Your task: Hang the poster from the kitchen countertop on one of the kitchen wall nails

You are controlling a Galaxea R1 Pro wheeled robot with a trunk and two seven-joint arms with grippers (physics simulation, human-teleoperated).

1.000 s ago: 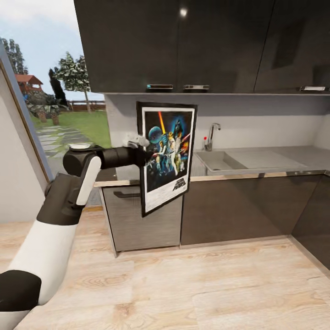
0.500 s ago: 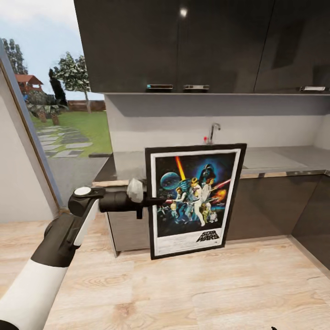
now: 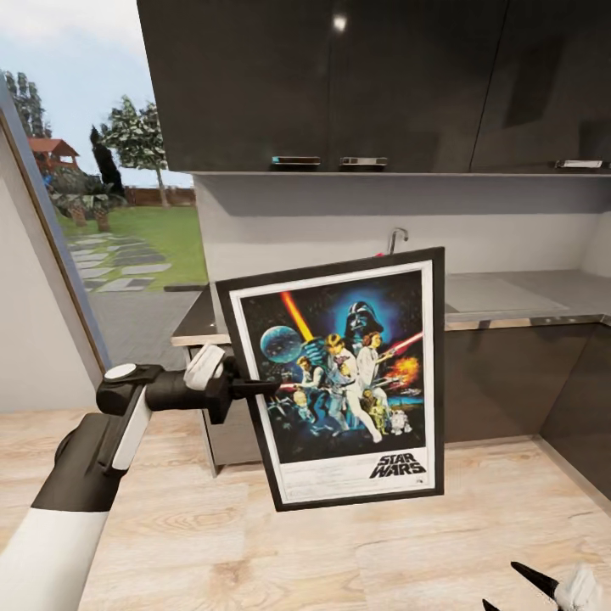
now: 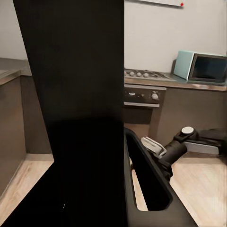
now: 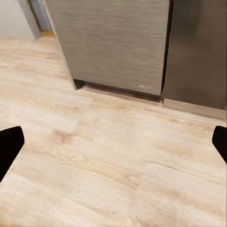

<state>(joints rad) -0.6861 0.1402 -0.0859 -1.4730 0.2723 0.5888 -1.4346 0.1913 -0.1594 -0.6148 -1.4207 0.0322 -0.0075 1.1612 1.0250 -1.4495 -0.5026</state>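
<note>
The poster (image 3: 339, 382), black-framed with a white border and dark blue artwork, hangs in the air in front of the cabinets, tilted with its top leaning left. My left gripper (image 3: 259, 388) is shut on its left edge at mid-height. In the left wrist view the poster's black back (image 4: 75, 94) runs alongside one dark finger (image 4: 146, 182). The kitchen countertop (image 3: 526, 297) of grey metal runs behind it, with the chrome tap (image 3: 395, 237) showing above the frame. My right gripper (image 3: 509, 594) is low at the right, open over the floor, its fingertips (image 5: 9, 146) far apart.
Dark upper cabinets (image 3: 339, 85) hang above the worktop and dark cabinet fronts (image 3: 509, 382) stand below it. A glass wall (image 3: 51, 255) to the garden is at the left. The left wrist view shows an oven (image 4: 142, 97), a teal microwave (image 4: 201, 66) and wooden floor (image 5: 113, 142).
The left arm has lowered and drawn back toward me, carrying the poster with it and turning its face to the camera, now tilted. The right gripper's tips have come into view at the bottom right.
</note>
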